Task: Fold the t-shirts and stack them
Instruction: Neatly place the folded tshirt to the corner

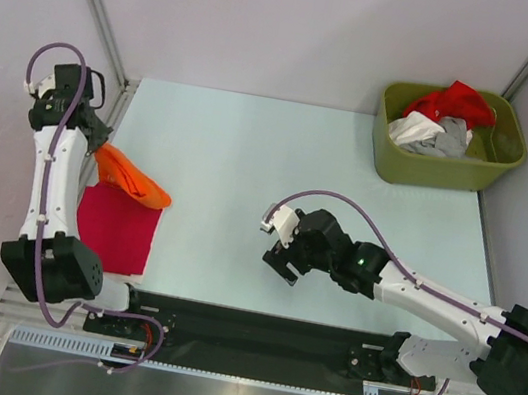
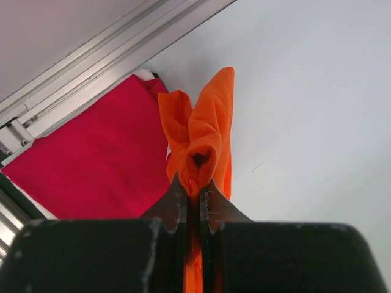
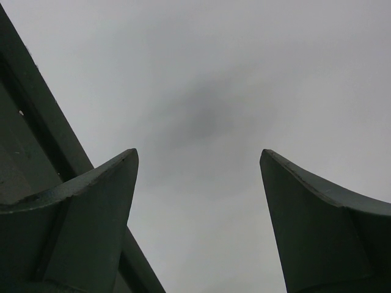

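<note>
At the left edge of the table (image 1: 251, 155), the left gripper (image 2: 194, 183) is clamped shut on a bunched wad of the orange tee (image 1: 133, 181). The cloth trails from the jaws over the far corner of the magenta tee (image 1: 117, 229), which lies flat and squared near the table's near-left corner, apparently already folded. The step in hand looks to be stacking the orange tee on the magenta one. Though it is crumpled rather than folded, the next move likely is setting it down, still bunched, on the magenta tee.

Mid-table, the right gripper (image 1: 284, 260) hovers low, fingers spread wide with nothing between them. At far right, the bin (image 1: 431, 170) holds a red tee (image 1: 453, 99), a white tee (image 1: 415, 130) and a grey tee (image 1: 448, 139) in a heap, not yet handled.

Much of the orange tee is hidden: the left arm (image 1: 50, 172) covers part from above, and the wrist view cuts it off behind the fingers. Whether it rests on the magenta tee or hangs just above cannot be told, nor how many garments the bin holds.
</note>
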Action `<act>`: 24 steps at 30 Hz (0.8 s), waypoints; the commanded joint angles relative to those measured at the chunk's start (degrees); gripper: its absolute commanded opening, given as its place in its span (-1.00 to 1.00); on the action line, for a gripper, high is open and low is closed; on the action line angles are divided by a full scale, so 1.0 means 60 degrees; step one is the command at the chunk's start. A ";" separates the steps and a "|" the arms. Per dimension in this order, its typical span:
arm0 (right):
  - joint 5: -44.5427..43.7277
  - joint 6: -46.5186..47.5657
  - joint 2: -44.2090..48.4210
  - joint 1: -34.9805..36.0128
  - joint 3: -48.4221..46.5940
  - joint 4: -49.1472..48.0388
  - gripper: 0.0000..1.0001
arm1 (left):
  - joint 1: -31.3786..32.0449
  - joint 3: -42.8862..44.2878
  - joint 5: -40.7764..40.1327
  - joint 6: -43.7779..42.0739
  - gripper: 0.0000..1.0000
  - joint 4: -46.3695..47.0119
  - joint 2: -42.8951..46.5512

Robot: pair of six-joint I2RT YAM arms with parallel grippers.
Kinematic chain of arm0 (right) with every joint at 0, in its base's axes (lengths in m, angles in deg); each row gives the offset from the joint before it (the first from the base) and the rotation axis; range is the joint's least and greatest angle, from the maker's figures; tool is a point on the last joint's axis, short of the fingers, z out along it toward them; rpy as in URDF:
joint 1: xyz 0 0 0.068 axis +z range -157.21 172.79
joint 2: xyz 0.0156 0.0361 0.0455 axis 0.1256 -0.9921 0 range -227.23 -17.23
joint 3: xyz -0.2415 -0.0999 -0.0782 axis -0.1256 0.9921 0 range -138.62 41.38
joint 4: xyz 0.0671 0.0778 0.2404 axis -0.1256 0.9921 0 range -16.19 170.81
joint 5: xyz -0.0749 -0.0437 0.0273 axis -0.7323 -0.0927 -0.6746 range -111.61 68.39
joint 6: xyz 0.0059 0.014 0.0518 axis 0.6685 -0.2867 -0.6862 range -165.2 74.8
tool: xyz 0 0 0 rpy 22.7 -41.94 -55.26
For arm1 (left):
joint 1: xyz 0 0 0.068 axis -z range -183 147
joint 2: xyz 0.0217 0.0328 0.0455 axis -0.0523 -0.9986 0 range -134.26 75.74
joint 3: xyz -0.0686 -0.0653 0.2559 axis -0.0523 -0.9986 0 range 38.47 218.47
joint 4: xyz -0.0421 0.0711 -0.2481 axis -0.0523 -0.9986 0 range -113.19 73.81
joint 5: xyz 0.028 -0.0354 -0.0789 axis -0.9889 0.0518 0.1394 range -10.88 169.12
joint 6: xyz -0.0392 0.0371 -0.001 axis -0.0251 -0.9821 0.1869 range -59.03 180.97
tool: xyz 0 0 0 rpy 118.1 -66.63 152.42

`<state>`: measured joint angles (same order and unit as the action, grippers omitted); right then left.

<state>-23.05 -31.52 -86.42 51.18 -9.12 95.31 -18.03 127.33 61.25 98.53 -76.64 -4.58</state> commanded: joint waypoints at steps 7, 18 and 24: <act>0.0136 -0.0199 -0.0055 0.0141 -0.0387 -0.0331 0.71 | -0.0673 -0.0688 0.0048 -0.0868 -0.99 0.0552 0.0758; 0.0151 -0.0140 -0.0129 0.0200 -0.0416 -0.0345 0.71 | -0.1142 -0.0952 -0.0025 -0.1411 -0.99 0.0714 0.1168; 0.0151 -0.0227 -0.0173 0.0229 -0.0372 -0.0419 0.71 | -0.1333 -0.1684 0.0385 -0.1353 -0.99 0.0758 0.1271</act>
<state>-22.59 -31.70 -87.14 52.01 -9.21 94.87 -25.09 119.00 62.43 91.82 -73.58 1.17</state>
